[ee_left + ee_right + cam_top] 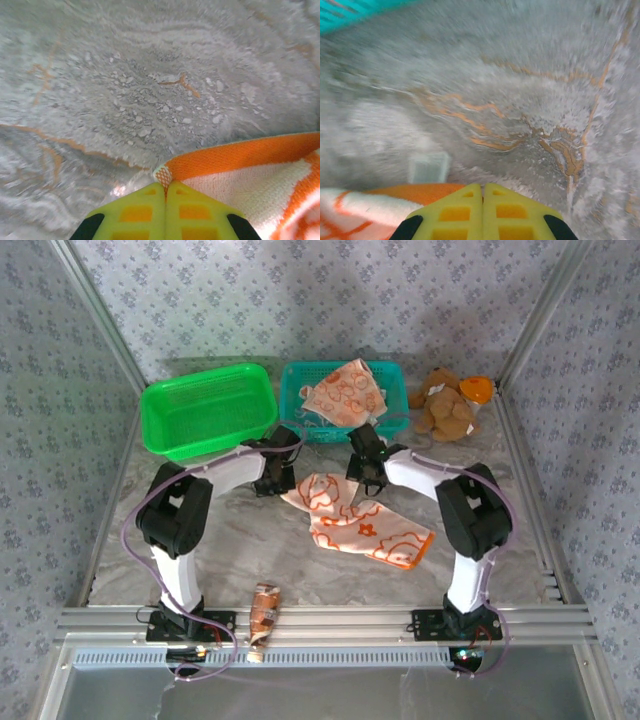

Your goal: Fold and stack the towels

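Marble-look table (250, 555), grey with orange veins, so starting from the near edge: a little brownish rolled-up thing (264, 612) sits on the front rail between the two arm bases, can't tell what it is.

Mid-table is the orange-trimmed towel (360, 528), lying mostly flat but a bit rumpled, pale with orange cartoon prints. Both arms reach in to its far side. The left gripper (165, 187) has its yellow fingers pressed tight together, pinching the towel's far left corner right at the orange border. The right gripper (483, 189) is squeezed closed too, down low at the far edge of the same towel. The orange hem runs straight in under its fingertips, so it looks clamped on that edge, though that view is pretty blurry.

Further back, the green basket (160, 400) sits on the left. The teal basket (393, 390) is beside it, with a second towel (345, 392), peach with orange outlines, crumpled inside. Far right corner: a brown teddy bear (447, 410) touching something orange (477, 388).
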`<state>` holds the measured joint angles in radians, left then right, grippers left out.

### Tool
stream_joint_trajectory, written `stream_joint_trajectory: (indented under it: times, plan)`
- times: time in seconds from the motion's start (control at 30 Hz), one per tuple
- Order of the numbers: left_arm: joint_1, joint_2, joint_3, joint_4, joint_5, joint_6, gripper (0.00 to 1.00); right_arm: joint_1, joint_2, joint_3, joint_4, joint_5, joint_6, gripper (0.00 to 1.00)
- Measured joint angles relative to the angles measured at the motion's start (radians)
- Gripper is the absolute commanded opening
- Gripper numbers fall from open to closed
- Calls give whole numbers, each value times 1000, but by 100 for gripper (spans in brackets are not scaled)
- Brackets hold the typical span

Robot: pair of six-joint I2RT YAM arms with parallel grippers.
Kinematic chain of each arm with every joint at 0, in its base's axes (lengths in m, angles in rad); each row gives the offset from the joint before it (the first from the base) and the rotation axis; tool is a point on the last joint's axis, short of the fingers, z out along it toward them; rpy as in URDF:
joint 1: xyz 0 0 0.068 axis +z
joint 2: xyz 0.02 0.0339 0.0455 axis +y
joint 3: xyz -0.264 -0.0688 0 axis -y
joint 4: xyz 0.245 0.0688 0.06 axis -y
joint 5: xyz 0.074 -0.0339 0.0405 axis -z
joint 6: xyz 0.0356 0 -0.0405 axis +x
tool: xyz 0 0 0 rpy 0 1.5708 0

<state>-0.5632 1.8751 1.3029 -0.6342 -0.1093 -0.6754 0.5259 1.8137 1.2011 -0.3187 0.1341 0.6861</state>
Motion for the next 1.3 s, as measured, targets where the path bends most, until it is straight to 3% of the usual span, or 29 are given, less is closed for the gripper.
stream_joint_trajectory:
  times: [0.3,0.73,0.9,1.13,1.3]
  plan:
    - [0,-161,324,-163,-59,121,0,-8,-352,76,10,47,-165,0]
    - [0,-178,864,-280,-55,351,0,-24,-472,355,-53,87,-396,0]
    - [-17,-186,906,-292,-53,380,0,-69,-524,374,-45,34,-451,0]
    - [-63,-191,964,-292,-71,399,0,-174,-483,507,-47,-103,-463,0]
    - [-111,-198,1036,-307,-125,402,0,-189,-484,533,-42,-153,-463,0]
